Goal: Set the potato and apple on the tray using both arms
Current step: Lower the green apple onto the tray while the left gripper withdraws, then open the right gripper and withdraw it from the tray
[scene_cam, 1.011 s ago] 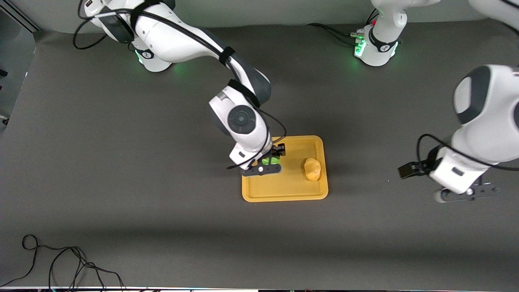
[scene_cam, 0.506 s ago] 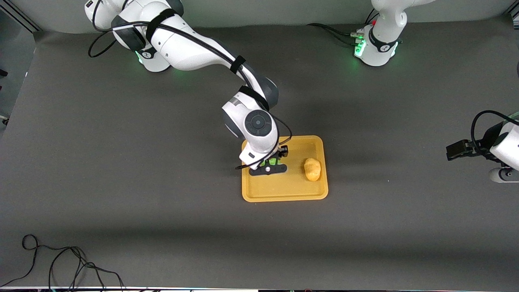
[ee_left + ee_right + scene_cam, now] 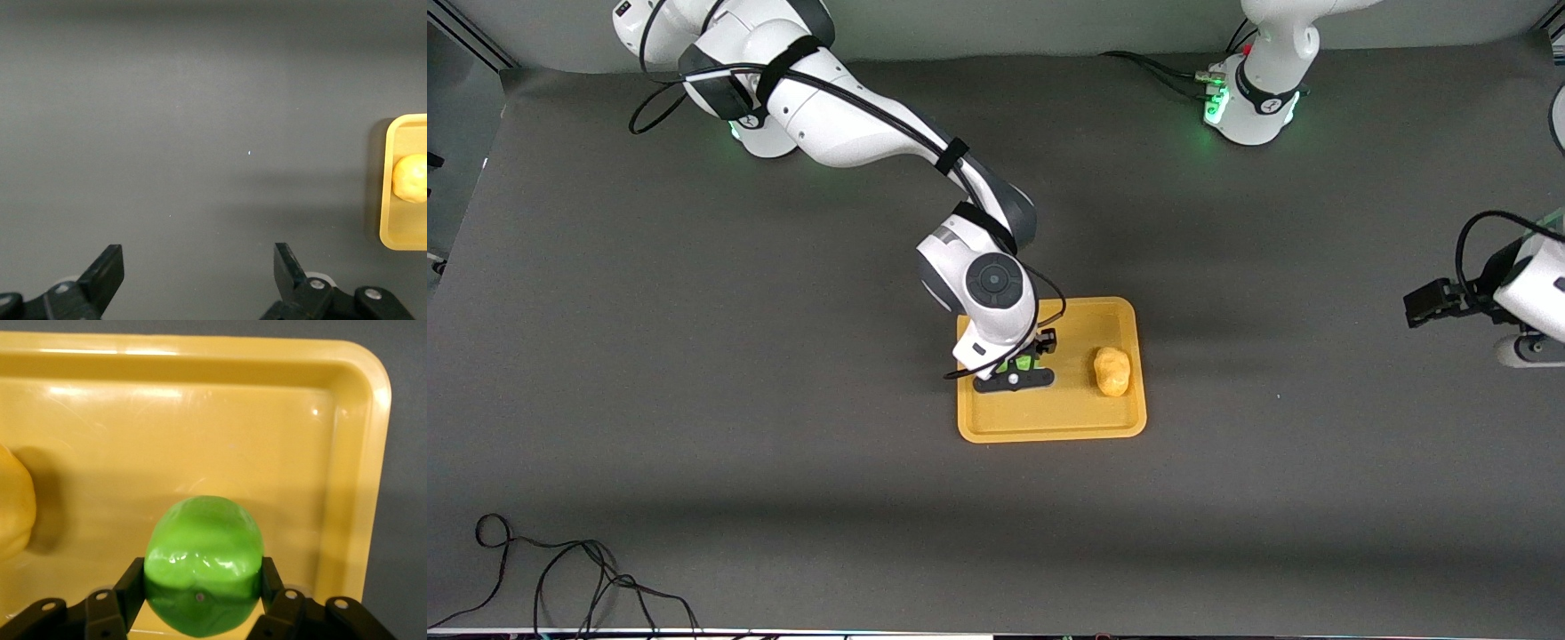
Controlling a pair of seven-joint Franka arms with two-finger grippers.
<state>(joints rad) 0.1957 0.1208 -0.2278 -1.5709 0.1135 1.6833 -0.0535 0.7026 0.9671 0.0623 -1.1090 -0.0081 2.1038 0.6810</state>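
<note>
Over at the right arm's end of the tray (image 3: pixel 1049 425), the right claw (image 3: pixel 1017 368) is down inside the rim, its two black fingers (image 3: pixel 131 587) pressed against either flank of the apple (image 3: pixel 203 573). That glossy green fruit is pinched firmly between them, and whether its underside touches the tray floor cannot be told. In the front view only slivers of green peek out from under the wrist. The tray itself lies flat on the dark worktop (image 3: pixel 783 444), about midway between the two arms' ends.

Moving along the tray, the potato (image 3: pixel 1112 371) sits on the tray floor at the left arm's end, just inside the rim, well apart from the apple and free of any claw. It lies on its side, lumpy and yellow-tan.

Well away from the tray, toward the left arm's end of the worktop, the left claw (image 3: pixel 199 273) hangs over bare worktop with its fingers spread wide and nothing between them; the left arm is still moving there.
</note>
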